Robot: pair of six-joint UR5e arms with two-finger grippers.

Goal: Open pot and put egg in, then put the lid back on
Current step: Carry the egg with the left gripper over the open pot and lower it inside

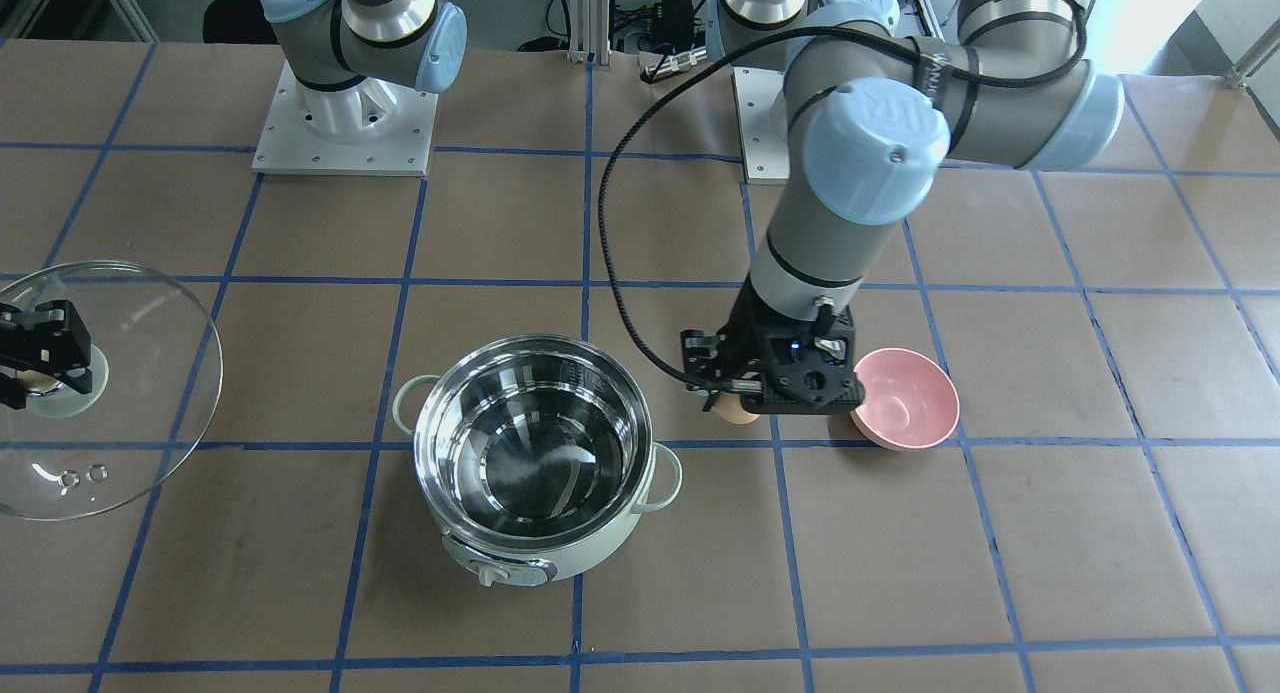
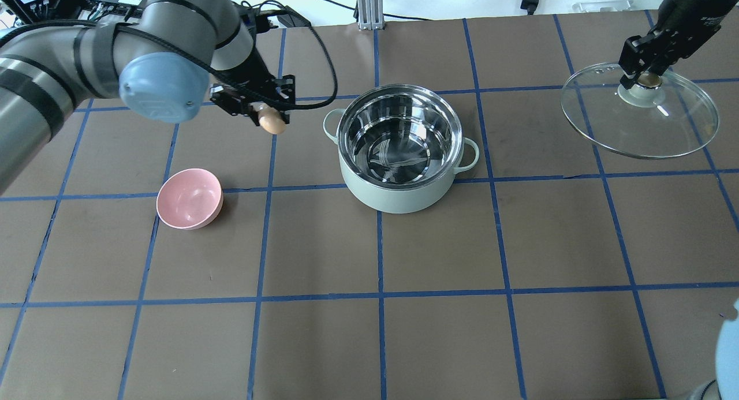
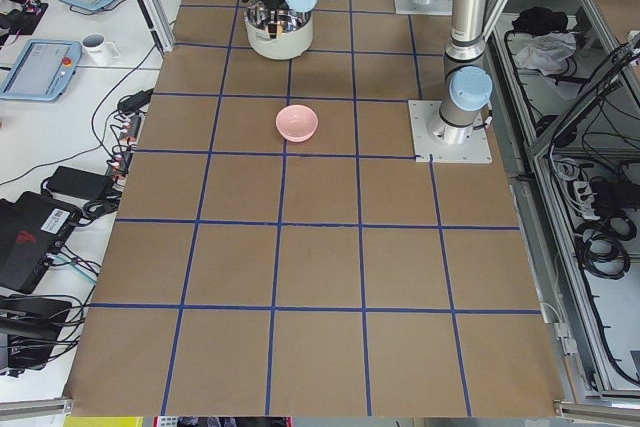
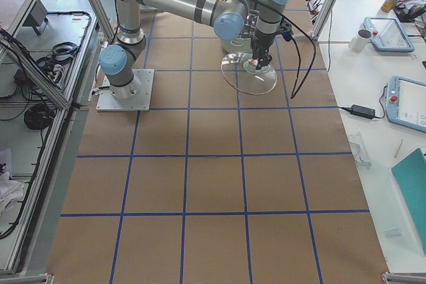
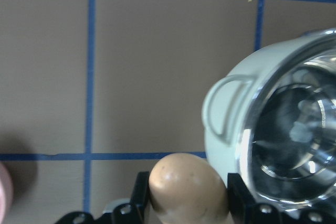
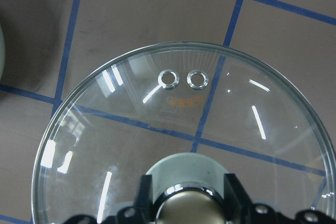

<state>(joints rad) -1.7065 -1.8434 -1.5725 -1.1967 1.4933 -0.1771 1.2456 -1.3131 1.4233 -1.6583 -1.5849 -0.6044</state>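
Egg (image 5: 185, 184) was clamped in left gripper (image 5: 188, 195), held just left of open pot (image 2: 398, 195). Right gripper (image 2: 644, 77) gripped lid (image 2: 681, 129) by knob (image 2: 650, 80), apparently aloft. Should centre egg over pot, lower deep before releasing.

Mouth of pot (image 2: 398, 197) uncovered — lid (image 2: 684, 126) well apart, robot's right. Bare table (image 2: 306, 157) between egg (image 2: 271, 122) and pot; pink bowl (image 2: 189, 199) off that path.

Overhead and front-facing cameras look steeply down from opposite sides, sharing the round mint-green steel-lined pot (image 2: 392, 195); end cameras stand far back, wrist cameras close.
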